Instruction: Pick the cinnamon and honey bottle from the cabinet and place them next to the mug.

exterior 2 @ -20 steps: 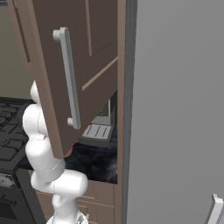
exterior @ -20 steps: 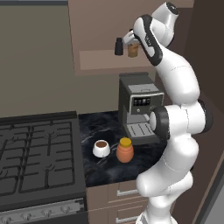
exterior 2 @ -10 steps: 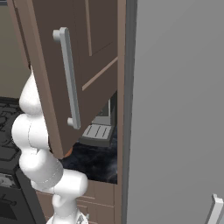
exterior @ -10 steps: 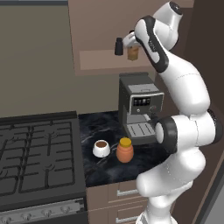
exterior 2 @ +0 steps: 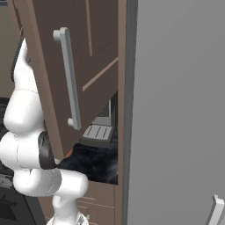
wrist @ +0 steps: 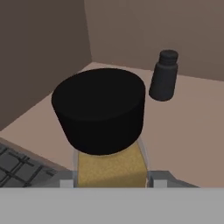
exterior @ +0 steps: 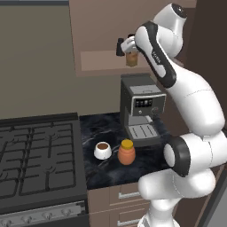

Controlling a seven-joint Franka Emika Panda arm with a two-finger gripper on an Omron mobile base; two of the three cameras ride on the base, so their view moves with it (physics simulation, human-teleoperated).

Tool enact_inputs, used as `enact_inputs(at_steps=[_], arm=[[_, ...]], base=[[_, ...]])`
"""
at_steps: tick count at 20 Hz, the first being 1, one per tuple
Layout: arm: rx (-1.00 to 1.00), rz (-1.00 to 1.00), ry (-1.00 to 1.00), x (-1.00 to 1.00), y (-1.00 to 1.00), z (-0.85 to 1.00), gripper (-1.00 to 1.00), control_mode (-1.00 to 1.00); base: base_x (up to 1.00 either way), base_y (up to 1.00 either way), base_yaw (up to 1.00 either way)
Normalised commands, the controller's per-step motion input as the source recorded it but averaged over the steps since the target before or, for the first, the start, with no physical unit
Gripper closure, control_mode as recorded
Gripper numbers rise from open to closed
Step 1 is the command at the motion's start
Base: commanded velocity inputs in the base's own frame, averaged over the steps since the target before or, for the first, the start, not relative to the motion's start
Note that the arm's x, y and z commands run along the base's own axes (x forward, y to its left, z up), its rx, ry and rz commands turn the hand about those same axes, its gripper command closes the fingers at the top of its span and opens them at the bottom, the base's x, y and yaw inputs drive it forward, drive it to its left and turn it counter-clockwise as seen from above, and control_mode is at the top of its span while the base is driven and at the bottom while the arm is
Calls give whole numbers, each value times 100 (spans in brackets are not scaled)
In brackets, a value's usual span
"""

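Note:
My gripper is up at the front edge of the cabinet shelf, shut on the cinnamon, a slim amber bottle. In the hand view the cinnamon's black cap sits close to the camera, above its amber body, with the gripper closed around it from both sides. The shelf board lies just beneath. Down on the dark counter, the honey bottle, an orange jar with a yellow lid, stands just right of the white mug with brown liquid.
A shorter all-black bottle stands farther back on the shelf. A coffee machine sits under the shelf, behind the jar. The stove is on the left. The open cabinet door and a tall grey panel crowd the right side.
The arm's elbow has swung out and forward. The gripper with the cinnamon has shifted slightly down and left, toward the shelf's front edge. Mug and honey jar have not moved.

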Motion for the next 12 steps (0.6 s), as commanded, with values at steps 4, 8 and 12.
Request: enact_inputs(at_steps=[4,8,12], arm=[[0,0,0,-63,40,-1,100,-100],[0,-7,0,-66,39,-16,100,-100],[0,-16,0,-71,32,-34,100,-100]], base=[[0,0,0],[0,0,0],[0,0,0]])
